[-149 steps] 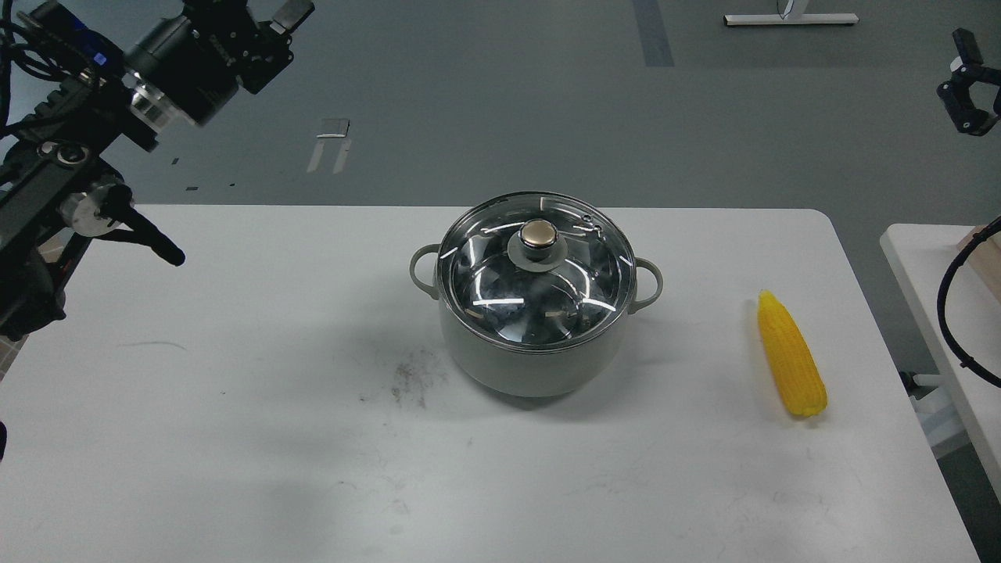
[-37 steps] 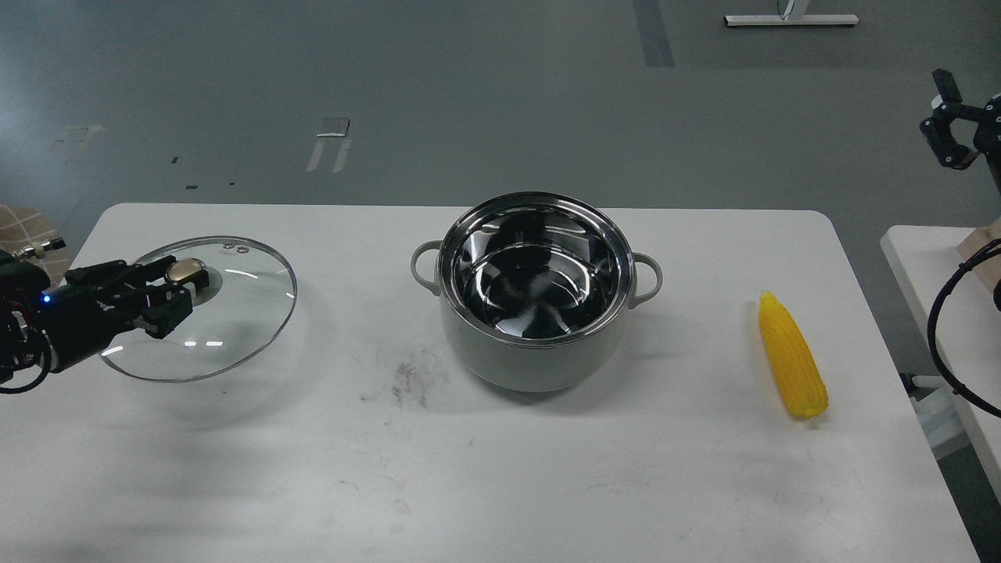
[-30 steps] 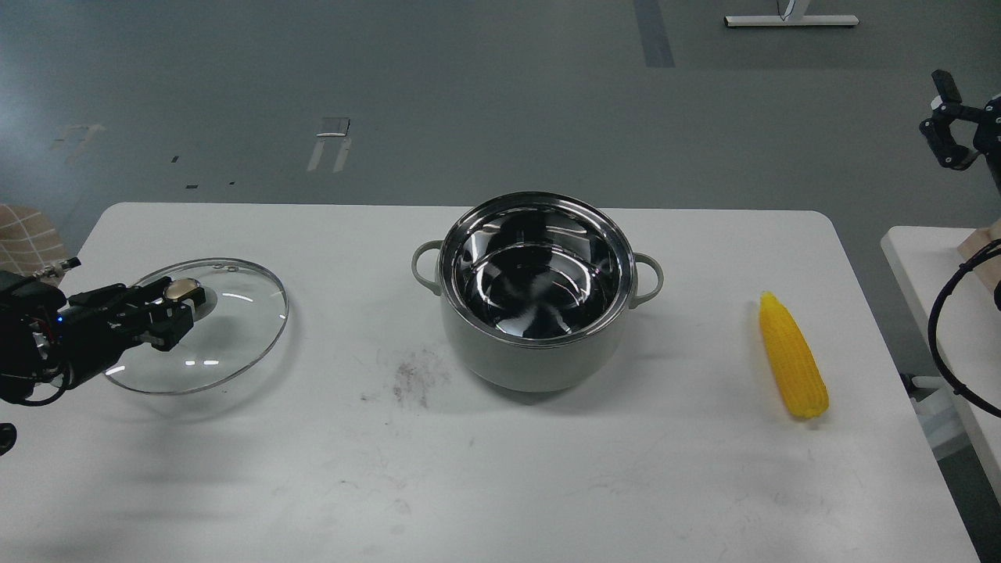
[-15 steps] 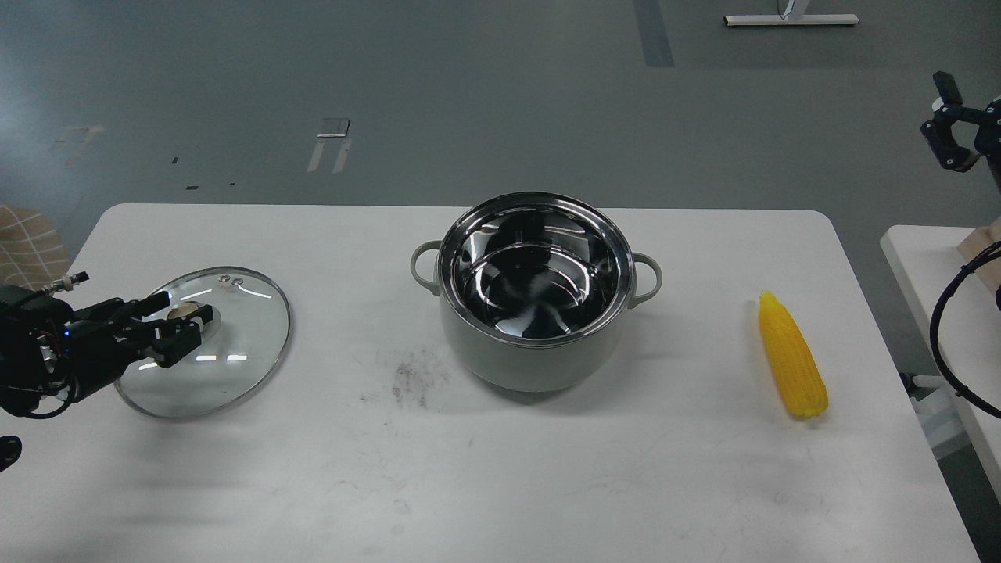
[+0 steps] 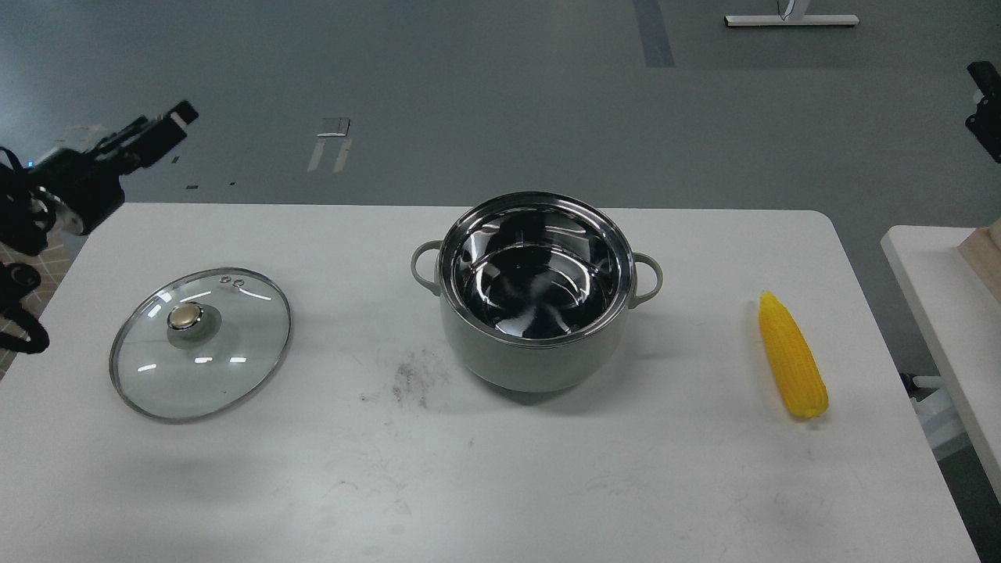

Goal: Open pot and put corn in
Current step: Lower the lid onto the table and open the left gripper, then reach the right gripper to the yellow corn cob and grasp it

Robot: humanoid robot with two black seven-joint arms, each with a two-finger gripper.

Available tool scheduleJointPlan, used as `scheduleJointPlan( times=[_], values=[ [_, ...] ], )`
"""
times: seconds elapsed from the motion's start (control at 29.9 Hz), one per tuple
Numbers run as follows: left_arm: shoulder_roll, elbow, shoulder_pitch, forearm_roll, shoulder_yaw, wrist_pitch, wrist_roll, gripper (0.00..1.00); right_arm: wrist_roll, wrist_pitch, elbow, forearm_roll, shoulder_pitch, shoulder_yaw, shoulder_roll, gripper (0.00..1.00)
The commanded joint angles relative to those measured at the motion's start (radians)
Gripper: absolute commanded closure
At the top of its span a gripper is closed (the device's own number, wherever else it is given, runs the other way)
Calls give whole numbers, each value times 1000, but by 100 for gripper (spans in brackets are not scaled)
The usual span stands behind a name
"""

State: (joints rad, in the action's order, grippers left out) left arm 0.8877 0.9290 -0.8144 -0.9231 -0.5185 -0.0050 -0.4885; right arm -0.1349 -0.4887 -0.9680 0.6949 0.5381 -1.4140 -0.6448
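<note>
The white table (image 5: 500,485) carries everything. At its middle stands the pot (image 5: 534,356), uncovered, its shiny inside empty. The glass lid (image 5: 235,367) lies flat on the left part of the table, knob up, well apart from the pot. The corn (image 5: 791,366) lies on the right part of the table, well apart from the pot's right handle, with its long axis running away from the robot: pointed tip at the far end, blunt end nearer, angled slightly rightward.

The opening step looks done; putting the corn in is not yet done. The corn lies far to the right, so the right arm is probably the nearer one. Only a small dark piece of the right gripper (image 5: 984,109) shows at the top right edge, high above the table, and whether its fingers are apart cannot be told. It would likely need to come down and toward the robot, gripping across the cob's width.

The left gripper (image 5: 160,134) hangs in the air beyond the table's far left corner, holding nothing; seen from the side and blurred, its opening cannot be told.

No brand, label or readable writing shows on anything.
</note>
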Motion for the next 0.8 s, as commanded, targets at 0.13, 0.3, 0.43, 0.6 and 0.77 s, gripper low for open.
scheduleJointPlan(
  times=[0.13,0.3,0.43,0.6,0.77],
  values=[
    [-80,-76,-199,646,-1,-179,0,10,1,0,-87,367,-44,19,-16,0],
    [-248,-281,-246,738,-44,-230,0,5,1,0,-158,730,-35,90,-18,0],
    [-369,-439,-244,738,-98,-369,17,3,1,0,-198,968,-38,219,-16,0],
    [-404,-443,-232,739,-100,-392,16,3,11,0,-195,1038,-43,371,-10,0],
    [-403,-441,-232,741,-103,-402,13,3,18,15,-173,1120,-38,507,11,0]
  ],
)
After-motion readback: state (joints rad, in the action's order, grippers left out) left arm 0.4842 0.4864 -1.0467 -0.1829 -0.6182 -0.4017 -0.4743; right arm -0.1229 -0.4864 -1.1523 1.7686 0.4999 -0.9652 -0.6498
